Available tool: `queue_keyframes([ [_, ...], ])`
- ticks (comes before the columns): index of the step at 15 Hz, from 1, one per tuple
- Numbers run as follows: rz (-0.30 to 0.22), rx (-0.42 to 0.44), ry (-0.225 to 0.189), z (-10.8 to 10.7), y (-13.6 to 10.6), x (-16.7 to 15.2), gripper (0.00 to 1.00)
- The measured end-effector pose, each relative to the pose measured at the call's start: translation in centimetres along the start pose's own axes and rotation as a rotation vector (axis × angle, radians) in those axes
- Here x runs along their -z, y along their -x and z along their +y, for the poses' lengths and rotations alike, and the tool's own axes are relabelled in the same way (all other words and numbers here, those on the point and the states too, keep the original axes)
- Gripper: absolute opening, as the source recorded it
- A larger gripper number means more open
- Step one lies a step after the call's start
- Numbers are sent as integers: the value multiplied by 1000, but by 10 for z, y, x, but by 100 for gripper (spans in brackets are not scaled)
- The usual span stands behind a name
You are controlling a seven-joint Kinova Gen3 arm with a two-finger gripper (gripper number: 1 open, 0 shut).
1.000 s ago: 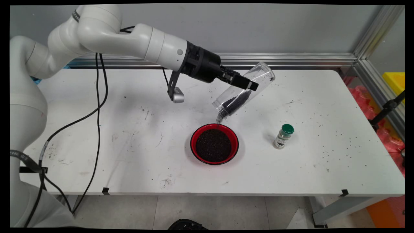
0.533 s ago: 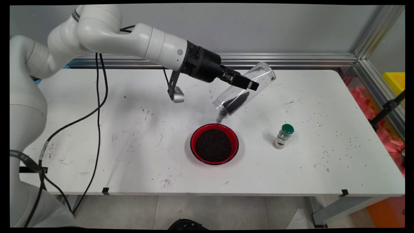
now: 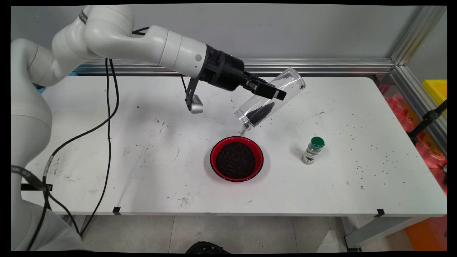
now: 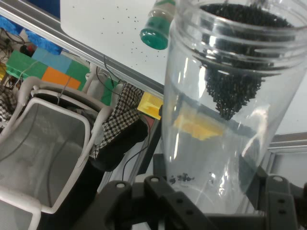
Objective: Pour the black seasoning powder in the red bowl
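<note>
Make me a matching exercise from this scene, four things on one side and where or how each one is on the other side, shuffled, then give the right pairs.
Things:
1. clear jar
2. red bowl
3. spice shaker
4. gripper

States:
A. stands upright on the table, green cap on top
B. tilted mouth-down, a good heap of black grains left inside
C. clamped around the tilted container
D. sits on the table, filled with black grains

Pairs: 1-B, 2-D, 3-A, 4-C
</note>
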Motion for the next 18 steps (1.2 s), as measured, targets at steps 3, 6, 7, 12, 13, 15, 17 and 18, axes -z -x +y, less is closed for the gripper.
queue_keyframes([
  [3, -1, -10, 0, 0, 0, 0, 0],
  [6, -2, -18, 0, 0, 0, 0, 0],
  [7, -2, -20, 0, 0, 0, 0, 0],
  [12, -4, -27, 0, 0, 1, 0, 0],
  [13, -4, -28, 0, 0, 1, 0, 0],
  [15, -5, -29, 0, 0, 1, 0, 0],
  [17, -5, -29, 0, 0, 1, 0, 0],
  [18, -5, -30, 0, 0, 1, 0, 0],
])
